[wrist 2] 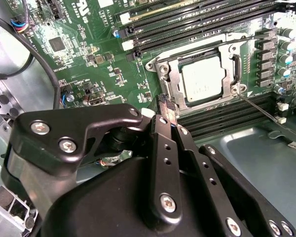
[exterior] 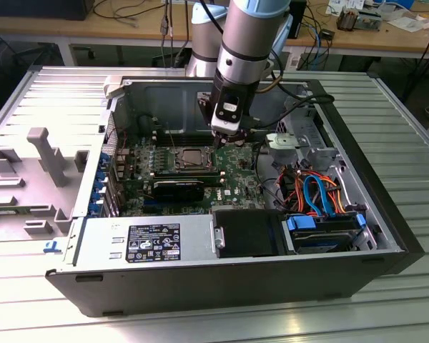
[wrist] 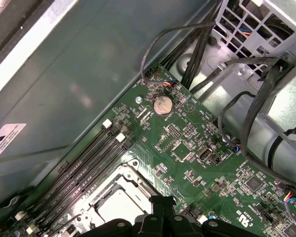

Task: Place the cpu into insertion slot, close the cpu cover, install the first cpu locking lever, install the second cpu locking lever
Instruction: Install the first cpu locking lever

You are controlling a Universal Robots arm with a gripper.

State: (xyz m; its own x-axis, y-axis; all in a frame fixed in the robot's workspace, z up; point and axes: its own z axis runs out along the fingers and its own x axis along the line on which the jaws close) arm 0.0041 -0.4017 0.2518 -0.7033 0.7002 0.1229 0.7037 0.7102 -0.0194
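The cpu (wrist 2: 203,81), a flat silver square, lies in the insertion slot (wrist 2: 164,85) on the green motherboard (wrist 2: 93,64). The silver cpu cover (wrist 2: 234,69) lies flat around it, framing the chip. One thin locking lever (wrist 2: 212,43) runs along the socket's edge. A second lever (wrist 2: 261,106) slants away from the socket corner across the black memory slots. My gripper (wrist 2: 167,111) hovers just beside the socket corner, its black fingers (wrist 2: 163,148) shut together with nothing between them. In the exterior view the gripper (exterior: 225,139) hangs over the socket (exterior: 193,157) inside the open computer case. The first wrist view has the cpu (wrist: 119,203).
Black cables (wrist: 202,44) hang beside the drive cage (wrist: 281,98). A round coin battery (wrist: 162,104) sits on the board. Memory slots (wrist 2: 187,19) flank the socket. The power supply (exterior: 146,243) and coloured cables (exterior: 314,189) fill the case's near side. A grey moulded tray (exterior: 36,171) lies at the exterior view's left.
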